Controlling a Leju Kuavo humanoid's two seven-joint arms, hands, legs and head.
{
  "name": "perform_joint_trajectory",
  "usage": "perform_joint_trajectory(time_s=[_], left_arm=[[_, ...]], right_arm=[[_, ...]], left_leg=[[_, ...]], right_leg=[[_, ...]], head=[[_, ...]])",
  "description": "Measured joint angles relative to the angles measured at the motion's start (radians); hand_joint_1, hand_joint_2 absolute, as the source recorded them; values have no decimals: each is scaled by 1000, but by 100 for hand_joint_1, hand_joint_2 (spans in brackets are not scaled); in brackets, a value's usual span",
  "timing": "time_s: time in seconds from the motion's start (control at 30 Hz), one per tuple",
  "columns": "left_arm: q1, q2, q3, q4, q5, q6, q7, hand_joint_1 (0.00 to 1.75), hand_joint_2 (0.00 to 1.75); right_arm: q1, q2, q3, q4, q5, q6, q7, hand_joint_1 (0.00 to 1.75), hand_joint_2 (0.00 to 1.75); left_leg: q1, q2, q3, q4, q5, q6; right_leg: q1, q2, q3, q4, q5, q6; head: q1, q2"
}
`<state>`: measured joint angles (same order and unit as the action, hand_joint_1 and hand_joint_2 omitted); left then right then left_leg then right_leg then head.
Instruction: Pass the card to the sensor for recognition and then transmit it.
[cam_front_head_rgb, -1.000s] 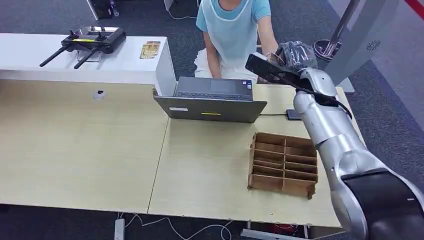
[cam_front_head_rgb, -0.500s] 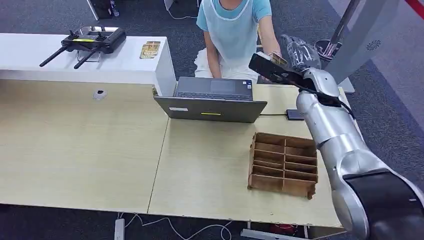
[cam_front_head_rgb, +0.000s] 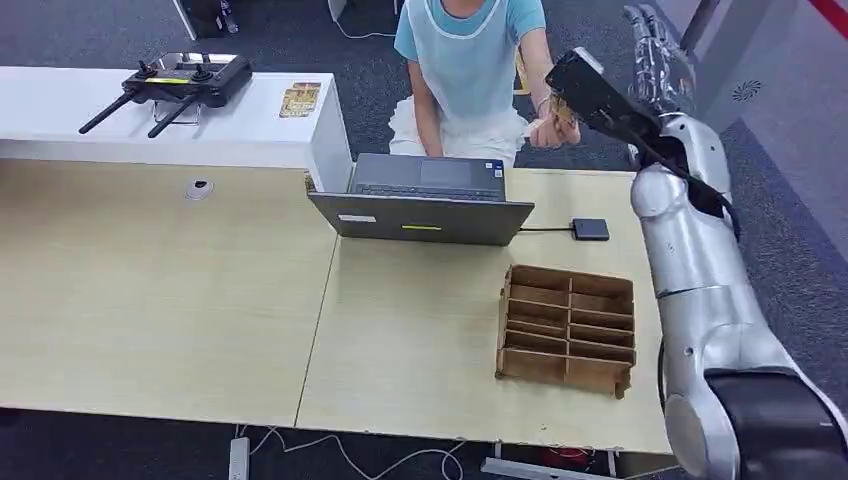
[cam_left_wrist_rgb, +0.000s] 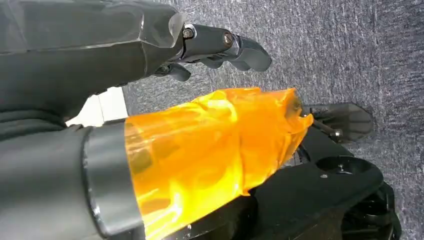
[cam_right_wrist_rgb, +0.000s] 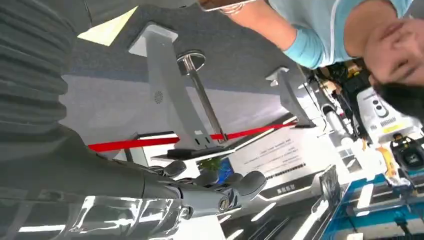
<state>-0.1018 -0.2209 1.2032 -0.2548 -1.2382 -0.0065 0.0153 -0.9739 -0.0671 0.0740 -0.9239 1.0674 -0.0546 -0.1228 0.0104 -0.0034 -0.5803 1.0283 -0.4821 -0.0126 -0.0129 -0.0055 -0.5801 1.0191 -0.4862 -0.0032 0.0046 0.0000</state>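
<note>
Right hand (cam_front_head_rgb: 660, 60) raised high beyond the far right edge of the tabletop (cam_front_head_rgb: 160, 300), wrapped in clear film, fingers (cam_right_wrist_rgb: 235, 187) extended and spread — nothing held. The card (cam_front_head_rgb: 562, 106) is in the person's hand (cam_front_head_rgb: 555, 125), just beside the dark camera block on the right wrist; a small tan piece, detail too fine to read. The person (cam_front_head_rgb: 470, 60) sits behind the laptop (cam_front_head_rgb: 425, 200), one arm stretched toward the right hand.

Left hand (cam_left_wrist_rgb: 215, 42) hangs over grey carpet; dark fingers loosely curled and apart, nothing in them, a thick dark cylinder beside it wrapped in orange film.

On the tabletop: laptop open facing the person; a small dark sensor pad (cam_front_head_rgb: 590, 229) just right of it, cabled to it; a brown divided tray (cam_front_head_rgb: 567, 330) near the right front. A white counter (cam_front_head_rgb: 270, 130) at far left carries a black controller (cam_front_head_rgb: 180, 82) and a small tan item — not identifiable.
</note>
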Motion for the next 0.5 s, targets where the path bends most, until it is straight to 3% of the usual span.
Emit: perform_joint_trajectory(time_s=[0.13, 0.27, 0.5], left_arm=[[0, 0, 0, 0, 0, 0, 0, 0, 0], [0, -3, 0, 0, 8, 0, 0, 0, 0], [2, -6, 0, 0, 34, 9, -2, 0, 0]], right_arm=[[19, -2, -21, -46, -23, -16, -10, 0, 175], [81, -17, -79, -175, -125, 1, -37, 0, 175], [243, -64, -294, -414, -212, 13, -100, 0, 175]], left_leg=[[0, 0, 1, 0, 0, 0], [0, -2, 0, 1, 0, 0], [0, -4, -2, 1, -1, 1]], right_leg=[[0, 0, 0, 0, 0, 0], [0, -2, 0, -1, 0, 0], [0, -4, 0, -2, 0, 1]], head=[[0, 0], [0, 0], [0, 0]])
